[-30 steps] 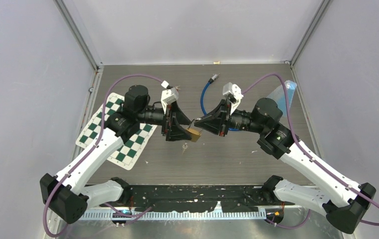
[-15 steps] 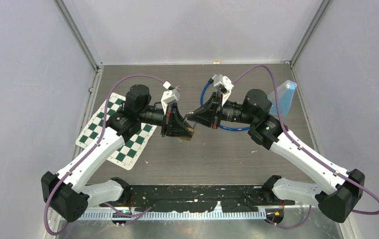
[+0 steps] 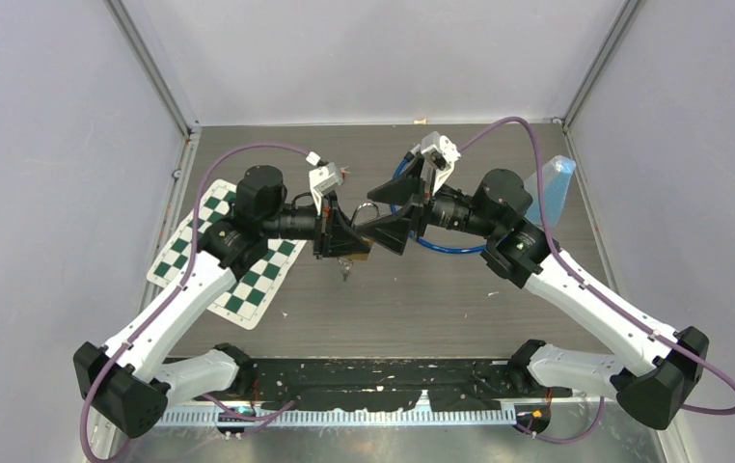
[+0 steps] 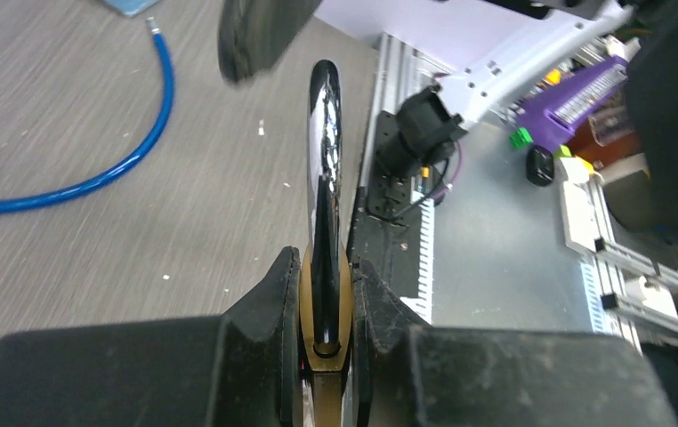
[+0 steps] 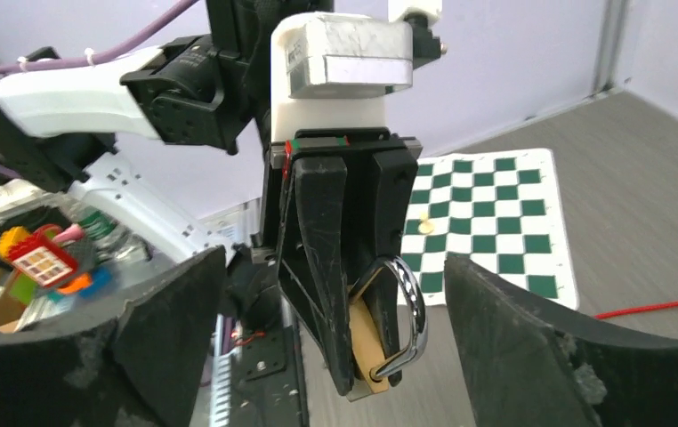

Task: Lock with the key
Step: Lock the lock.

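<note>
Right wrist view: my left gripper (image 4: pixel 324 267) clamps the brass padlock (image 5: pixel 368 347) by its body, shackle free. My right gripper (image 5: pixel 335 267) is spread wide, facing the padlock, which appears between its fingers. The key (image 3: pixel 345 272) dangles beneath.

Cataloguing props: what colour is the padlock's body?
The padlock is brass-gold, its shackle shiny silver; the right wrist view shows it best.

Checkered mat (image 3: pixel 246 293), blue cable (image 3: pixel 450 250), clear plastic bag (image 3: pixel 553 183)
</note>
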### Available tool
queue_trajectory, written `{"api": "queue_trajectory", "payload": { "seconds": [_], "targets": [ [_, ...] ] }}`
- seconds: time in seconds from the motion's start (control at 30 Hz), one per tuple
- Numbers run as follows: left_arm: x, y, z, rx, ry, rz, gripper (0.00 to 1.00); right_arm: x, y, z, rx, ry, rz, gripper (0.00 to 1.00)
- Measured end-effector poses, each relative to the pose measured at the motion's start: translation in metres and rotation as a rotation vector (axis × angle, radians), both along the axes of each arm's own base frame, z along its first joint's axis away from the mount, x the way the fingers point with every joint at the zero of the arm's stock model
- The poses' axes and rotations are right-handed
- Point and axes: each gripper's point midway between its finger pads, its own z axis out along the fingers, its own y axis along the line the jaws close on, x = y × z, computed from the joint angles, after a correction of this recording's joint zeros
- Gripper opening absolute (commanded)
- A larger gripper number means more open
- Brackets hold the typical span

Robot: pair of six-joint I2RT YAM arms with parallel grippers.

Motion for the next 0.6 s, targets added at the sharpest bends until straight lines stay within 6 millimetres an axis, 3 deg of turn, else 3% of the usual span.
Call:
{"api": "queue_trajectory", "payload": {
  "seconds": [0.13,0.3,0.6],
  "targets": [
    [0.015,0.002,-0.006,0.029,0.050,0.113,0.00,0.008,-0.006,0.006,0.044,-0.005,-0.072,0.96],
    [0.030,0.004,-0.005,0.031,0.104,0.229,0.00,0.010,-0.012,-0.008,0.064,0.046,-0.117,0.98],
    [0.034,0.009,0.041,-0.081,0.043,0.314,0.00,0.008,-0.009,-0.050,0.089,0.146,-0.103,1.00]
  ]
}}
